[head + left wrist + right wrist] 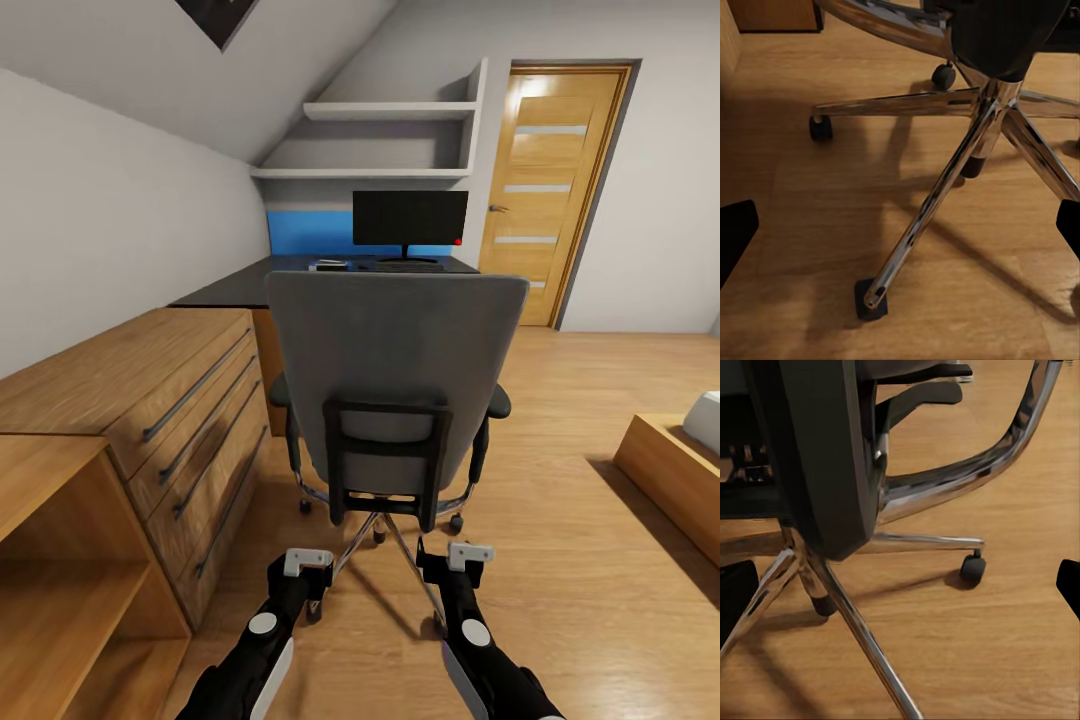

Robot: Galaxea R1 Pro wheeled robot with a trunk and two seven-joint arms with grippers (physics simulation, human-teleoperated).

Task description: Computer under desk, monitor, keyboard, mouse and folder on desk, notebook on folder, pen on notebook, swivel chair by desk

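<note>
Swivel chair [395, 380] stands just ahead of both jaws, its grey upholstered back hiding the seat and part of the glossy black bench [240, 285]. Small items beyond on the bench are too blurred to name; the monitor [410, 218] stands there. Left jaws [305, 563] and right jaws [462, 557] spread wide, empty, over chrome legs [930, 206].
</note>
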